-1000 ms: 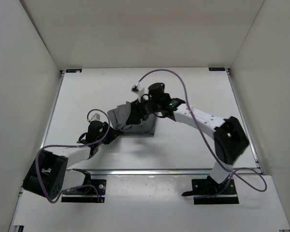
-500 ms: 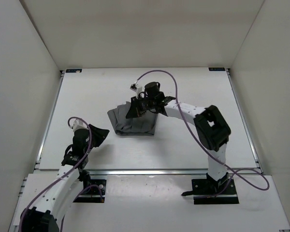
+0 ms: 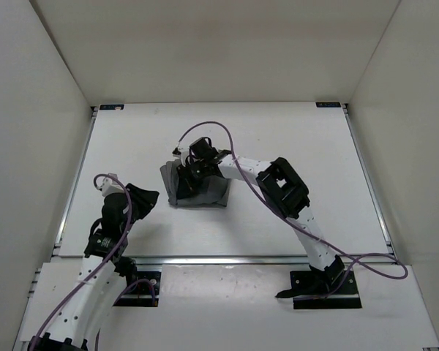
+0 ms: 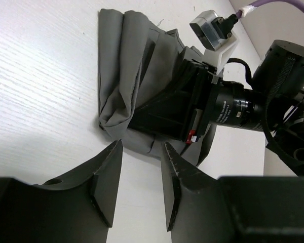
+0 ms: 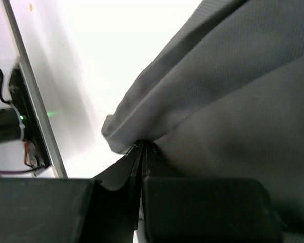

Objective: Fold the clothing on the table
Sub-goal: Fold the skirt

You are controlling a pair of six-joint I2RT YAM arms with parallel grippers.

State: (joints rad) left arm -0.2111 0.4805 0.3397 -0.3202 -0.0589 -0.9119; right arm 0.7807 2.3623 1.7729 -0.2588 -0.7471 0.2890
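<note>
Top external view: the clothing [image 3: 205,191] lies bunched in a compact grey block on the table [image 3: 300,139], near mid-surface. Its near edge runs fairly straight; its left edge is uneven, with stacked folds showing.

Right gripper [image 3: 188,175]: positioned on the left half of the clothing, with the arm reaching in from the right across the far edge of the clothing. In the right wrist view the right gripper [image 5: 142,152] has its jaws pressed together, and a rolled fold edge of the clothing [image 5: 233,91] meets the tips and appears pinched there.

Left gripper [image 3: 150,199]: positioned to the left of the clothing and slightly nearer, clear of the fabric, with a strip of bare table between. In the left wrist view the left gripper [image 4: 139,172] has its jaws apart with nothing between them, and they point toward the near left corner of the clothing [image 4: 124,76]. That corner hangs in loose layered folds, with the right arm's black wrist body resting on the fabric beyond it.

Clearances around the clothing:
- Far side: open tabletop up to the back wall [image 3: 219,51].
- Right side: open tabletop, crossed above by the right arm and its purple cable [image 3: 278,212].
- Left side: open tabletop out to the left rail [image 3: 76,183], partly occupied by the left gripper.
- Near side: a band of bare tabletop down to the near rail [image 3: 227,257].
</note>
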